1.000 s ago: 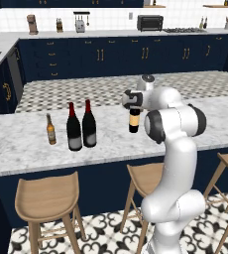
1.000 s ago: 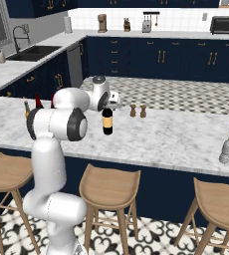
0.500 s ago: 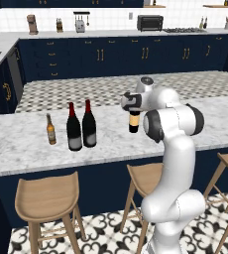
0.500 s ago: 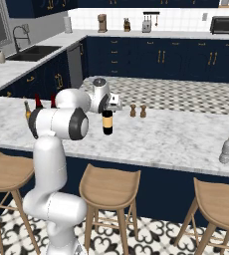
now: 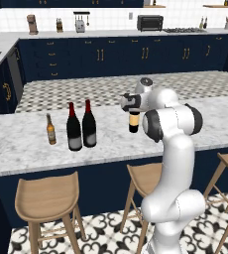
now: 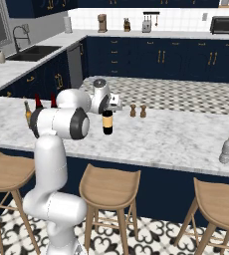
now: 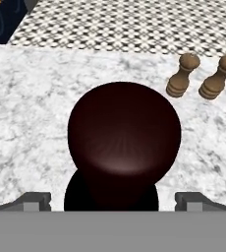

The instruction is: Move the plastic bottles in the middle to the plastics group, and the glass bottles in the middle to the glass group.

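one wine bottle (image 7: pixel 124 142) directly under open gripper (image 7: pixel 112 199) — seemingly untouched.

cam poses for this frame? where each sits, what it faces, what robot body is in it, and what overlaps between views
Left base view: behind the arm to its left, looking forward and down over the marble counter; arm rises lower right, open gripper above the wine bottle.
Right base view: behind to its right, same counter; arm lower left, same bottle.
Hand view: on the hand, looking down on the bottle's top, finger tips either side.
Shared: bottle everywhere; pepper mills in right base and hand views.
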